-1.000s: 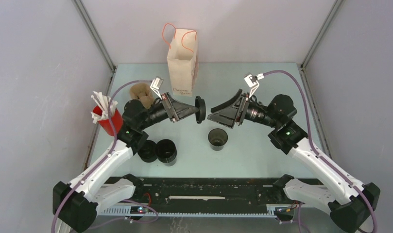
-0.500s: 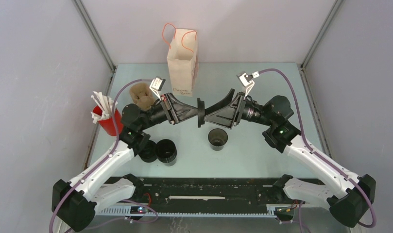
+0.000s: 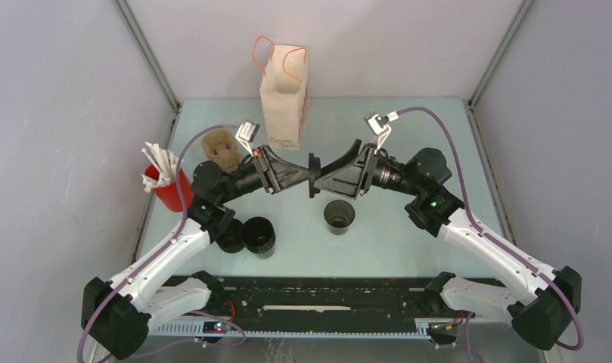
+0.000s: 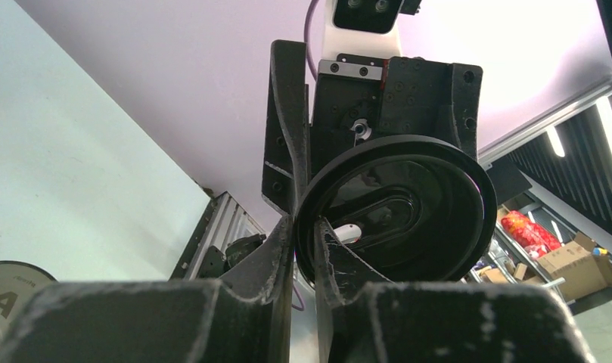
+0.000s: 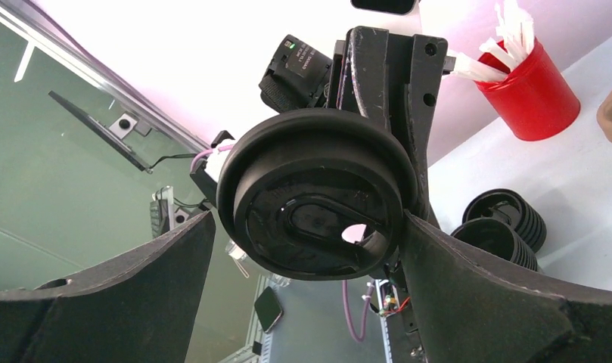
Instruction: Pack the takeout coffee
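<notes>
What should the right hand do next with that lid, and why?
Probably close the right hand on the black lid. Its fingers stand wide open on either side of the lid, which the left hand pinches by the rim in mid-air. Gripping first lets the left hand let go without dropping it.

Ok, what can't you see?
Inside the paper bag: top view, its walls hide it.
Bag's writing: top view, too small.
Inside the open cup: top view, too dark.
Cup carrier: top view, partly behind left arm.
Lid, lower rim: left wrist, left pincer covers it.
</notes>
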